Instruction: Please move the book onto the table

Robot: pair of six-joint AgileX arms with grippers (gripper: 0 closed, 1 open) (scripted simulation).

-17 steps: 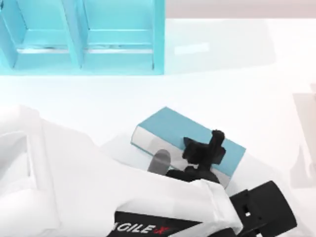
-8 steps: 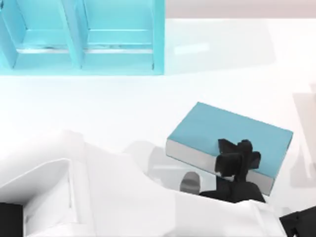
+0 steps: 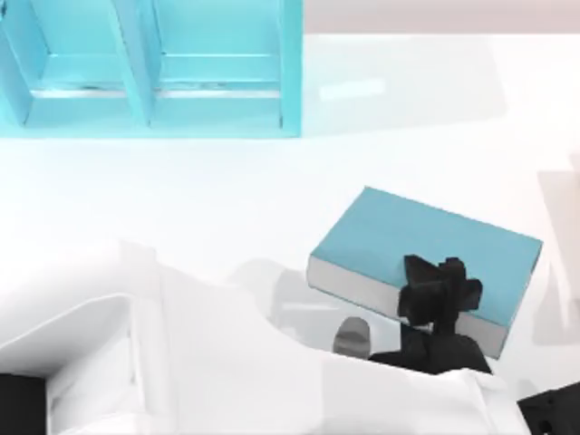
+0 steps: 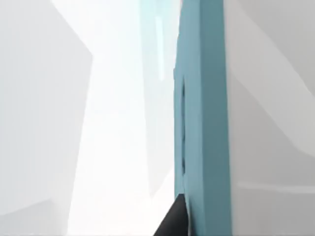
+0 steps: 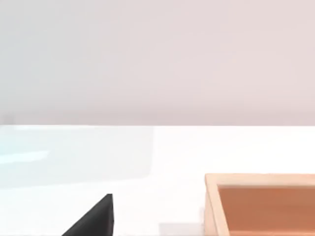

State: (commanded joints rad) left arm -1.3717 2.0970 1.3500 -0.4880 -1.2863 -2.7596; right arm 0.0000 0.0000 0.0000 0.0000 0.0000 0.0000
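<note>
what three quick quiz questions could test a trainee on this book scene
1. True or false: the left hand is shut on the book.
2. Which lies nearer the top view's left: the book or the turquoise shelf unit?
3. Multiple choice: the book's cover is A red, B light blue, C black.

Key: 1 true. 2 the shelf unit. 3 B.

Book (image 3: 426, 249) right of centre held above table (image 3: 181, 199); shelf unit (image 3: 149, 68) behind, left.
</note>
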